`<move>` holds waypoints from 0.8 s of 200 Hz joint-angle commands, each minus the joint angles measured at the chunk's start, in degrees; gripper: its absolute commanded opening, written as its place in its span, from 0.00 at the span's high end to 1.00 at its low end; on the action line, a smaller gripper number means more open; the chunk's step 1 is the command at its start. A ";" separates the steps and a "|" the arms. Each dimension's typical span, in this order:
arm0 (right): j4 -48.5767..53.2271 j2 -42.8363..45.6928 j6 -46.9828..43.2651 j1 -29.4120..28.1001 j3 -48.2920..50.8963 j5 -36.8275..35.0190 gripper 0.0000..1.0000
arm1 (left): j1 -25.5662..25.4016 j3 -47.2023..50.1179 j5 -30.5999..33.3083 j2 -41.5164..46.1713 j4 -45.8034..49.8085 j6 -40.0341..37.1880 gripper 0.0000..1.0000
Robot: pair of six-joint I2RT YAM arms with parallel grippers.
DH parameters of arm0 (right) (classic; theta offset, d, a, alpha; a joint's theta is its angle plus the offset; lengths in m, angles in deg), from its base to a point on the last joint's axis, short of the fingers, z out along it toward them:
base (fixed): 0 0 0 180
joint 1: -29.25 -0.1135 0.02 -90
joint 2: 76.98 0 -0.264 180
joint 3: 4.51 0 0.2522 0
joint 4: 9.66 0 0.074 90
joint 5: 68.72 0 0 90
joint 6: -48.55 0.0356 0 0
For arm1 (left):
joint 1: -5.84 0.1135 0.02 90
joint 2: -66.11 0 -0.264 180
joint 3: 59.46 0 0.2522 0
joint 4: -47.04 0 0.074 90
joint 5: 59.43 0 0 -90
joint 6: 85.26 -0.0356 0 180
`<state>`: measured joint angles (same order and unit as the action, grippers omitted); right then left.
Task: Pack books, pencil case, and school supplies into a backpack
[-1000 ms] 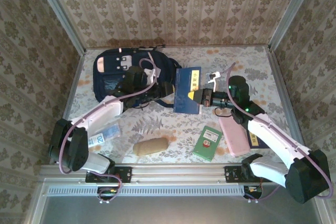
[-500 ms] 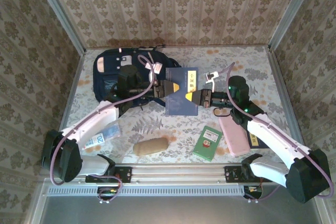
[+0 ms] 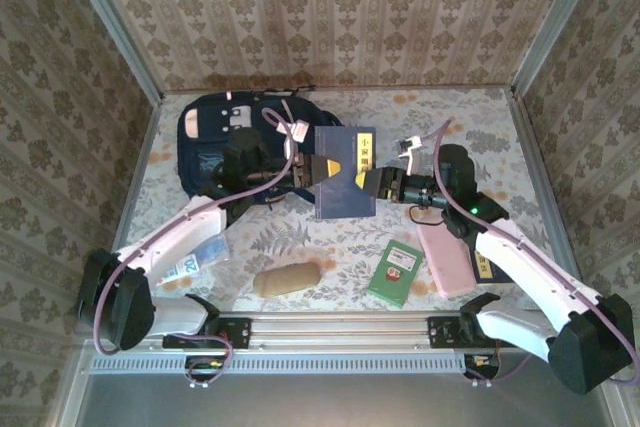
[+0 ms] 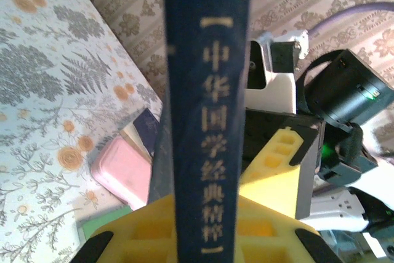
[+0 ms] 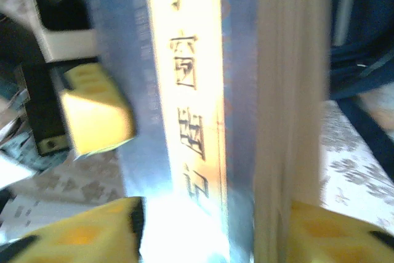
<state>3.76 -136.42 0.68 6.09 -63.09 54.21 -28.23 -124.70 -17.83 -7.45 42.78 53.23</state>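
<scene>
Floral surface, wallpapered walls around. Navy book held above surface between both hands, just right of backpack. Left hand pinching book's spine edge. Right hand spread, fingers flanking opposite edge.

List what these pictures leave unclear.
- Top view: the left arm and the flat navy-blue book with a yellow label cover one side of the large navy fabric backpack; open or zipped, unknowable.
- Right wrist view: blur and glare hide whether the right claw pinches that book.
- Top view: the small blue-and-white packet sits partly under the left arm; print too small.
- Top view: the right arm covers most of a dark flat item with a yellow strip.
</scene>
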 commanded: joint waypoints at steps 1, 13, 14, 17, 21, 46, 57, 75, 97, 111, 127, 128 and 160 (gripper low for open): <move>5.04 3.87 4.05 -0.06 0.03 -11.89 0.18 | -0.20 0.25 6.43 4.14 -5.12 2.71 1.00; 1.69 4.65 7.83 -0.14 1.51 -10.93 0.12 | -0.44 0.83 10.80 5.08 -8.28 5.40 1.00; 1.58 4.63 8.17 -0.14 1.54 -10.86 0.12 | -0.50 0.93 10.97 5.13 -8.62 5.66 1.00; 1.30 4.68 9.03 -0.13 1.57 -10.79 0.11 | -0.59 1.23 13.27 5.33 -9.49 6.44 1.00; 1.22 4.76 10.08 -0.14 1.50 -10.86 0.10 | -0.74 1.77 15.19 5.75 -10.81 7.35 1.00; -3.34 5.54 19.99 -0.40 3.04 -11.58 0.01 | -2.10 6.72 29.00 8.08 -18.67 14.17 1.00; -9.83 5.83 25.11 -1.28 5.15 -11.53 0.00 | -2.83 9.10 34.27 8.26 -22.78 17.25 1.00; -15.54 4.94 30.77 -4.26 6.32 -13.36 0.00 | -3.75 10.33 38.73 6.96 -28.01 21.58 1.00; -21.52 3.17 33.91 -8.62 6.67 -16.74 0.00 | -5.04 9.75 41.11 4.07 -32.17 25.93 1.00; -26.09 1.85 36.33 -10.49 7.51 -19.05 0.00 | -5.94 9.65 42.90 2.46 -34.32 28.51 1.00; -32.41 0.25 39.12 -12.13 9.39 -22.35 0.00 | -7.03 9.74 44.64 1.18 -35.76 30.12 1.00; -32.82 0.14 39.23 -12.15 9.44 -22.45 0.00 | -7.05 9.74 44.76 1.07 -35.81 30.19 1.00; -41.67 -2.67 39.98 -12.70 10.63 -26.24 0.02 | -8.49 10.28 46.50 -0.63 -36.93 32.29 1.00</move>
<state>-26.60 -137.69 37.51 -6.28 -53.43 33.49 -35.68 -114.21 25.01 -7.45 13.30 81.58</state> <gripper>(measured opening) 0.990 0.125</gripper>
